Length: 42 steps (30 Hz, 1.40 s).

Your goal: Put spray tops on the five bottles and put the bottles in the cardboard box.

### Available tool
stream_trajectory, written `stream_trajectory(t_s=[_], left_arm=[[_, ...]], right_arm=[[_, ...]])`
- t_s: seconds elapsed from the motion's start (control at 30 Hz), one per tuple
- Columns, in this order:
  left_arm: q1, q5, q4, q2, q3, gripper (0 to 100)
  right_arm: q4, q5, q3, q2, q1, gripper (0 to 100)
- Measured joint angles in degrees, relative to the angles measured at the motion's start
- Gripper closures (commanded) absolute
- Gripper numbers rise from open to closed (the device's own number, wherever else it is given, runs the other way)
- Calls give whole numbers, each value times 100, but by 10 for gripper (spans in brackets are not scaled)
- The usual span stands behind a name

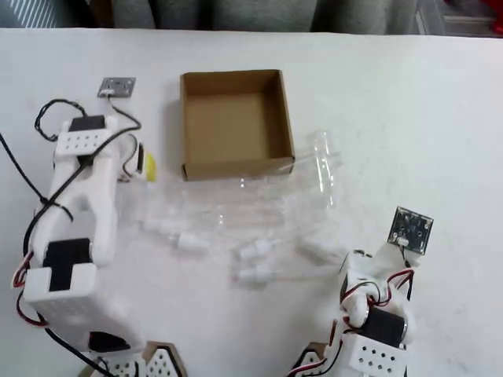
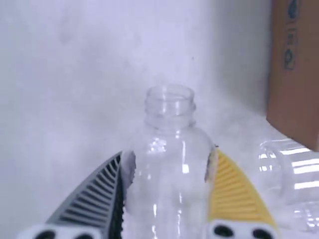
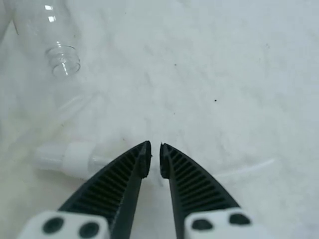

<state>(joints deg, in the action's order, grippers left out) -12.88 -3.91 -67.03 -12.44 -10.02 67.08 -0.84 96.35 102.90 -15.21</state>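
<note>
Clear bottle [image 2: 170,194]: clamped between the grey and yellow fingers of the left gripper [image 2: 168,158]. Its open neck projects beyond the tips and carries no spray top. The lower body is cut off by the frame.

A second bottle [image 2: 291,174] lies just beside the yellow finger, partly cut off. The cardboard box [image 2: 295,69] stands beyond it, with one wall visible.

Right gripper [image 3: 154,149]: fingers nearly together with a narrow gap and nothing between them. One spray top [image 3: 70,157] lies on the table [image 3: 224,74] just beside one finger. An uncapped bottle [image 3: 56,47] lies farther ahead.

From above, the loose bottles [image 1: 324,169] between the grippers blend into the white surface, and their count cannot be established.
</note>
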Motion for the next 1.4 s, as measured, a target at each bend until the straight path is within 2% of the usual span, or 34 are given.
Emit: stream_trajectory(t_s=[0.07,0.23,0.3,0.6,0.8,1.0,1.27,1.4], left_arm=[[0,-18,229,88,-211,956],[0,123,466,35,-220,795],[0,273,431,-167,-123,775],[0,598,-422,-1319,1248,764],[0,659,-738,-1468,1662,639],[0,1037,-738,-1477,1705,653],[0,1108,-738,-1477,1705,653],[0,1855,-738,-1477,1705,653]], right_arm=[[0,62,0,0,0,981],[0,79,0,0,0,981],[0,79,0,0,0,981],[0,79,0,0,0,981],[0,79,0,0,0,981],[0,79,0,0,0,981],[0,79,0,0,0,981],[0,79,0,0,0,981]])
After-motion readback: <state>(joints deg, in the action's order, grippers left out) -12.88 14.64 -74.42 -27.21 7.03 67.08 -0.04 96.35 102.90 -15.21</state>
